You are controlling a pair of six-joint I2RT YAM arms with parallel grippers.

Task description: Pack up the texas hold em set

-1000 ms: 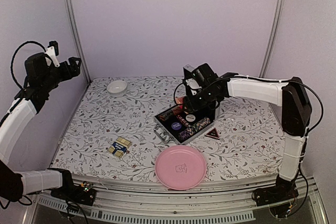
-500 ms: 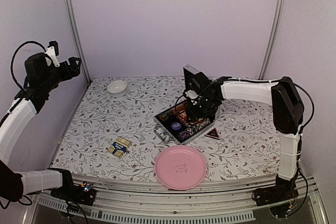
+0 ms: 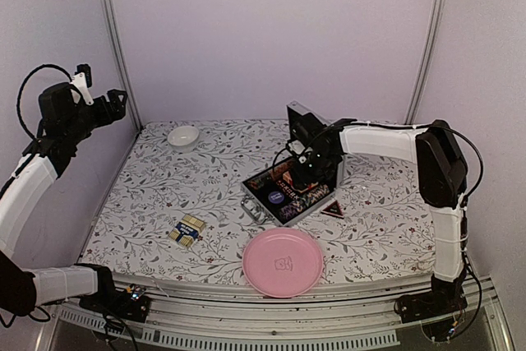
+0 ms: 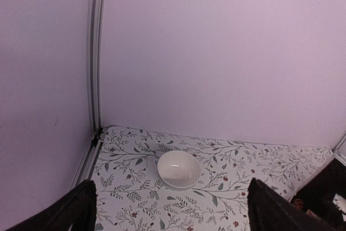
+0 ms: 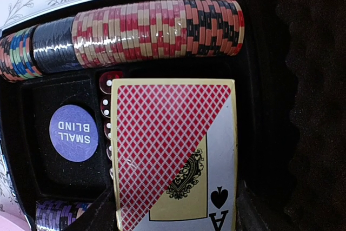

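White right arm [image 3: 386,139] outstretched, hand [image 3: 304,170] gripping card deck [image 5: 173,155].

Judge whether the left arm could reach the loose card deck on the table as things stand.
Probably yes: the left end effector is open and empty, and the loose card deck lies alone on that arm's side, with nothing standing between them.

We see 2 arms of the same build: the left arm [image 3: 25,191] and the right arm [image 3: 386,139] each have white tubular links, black joint housings and a black base [image 3: 427,308]. 1 thin black cable [image 3: 23,88] loops beside each arm.
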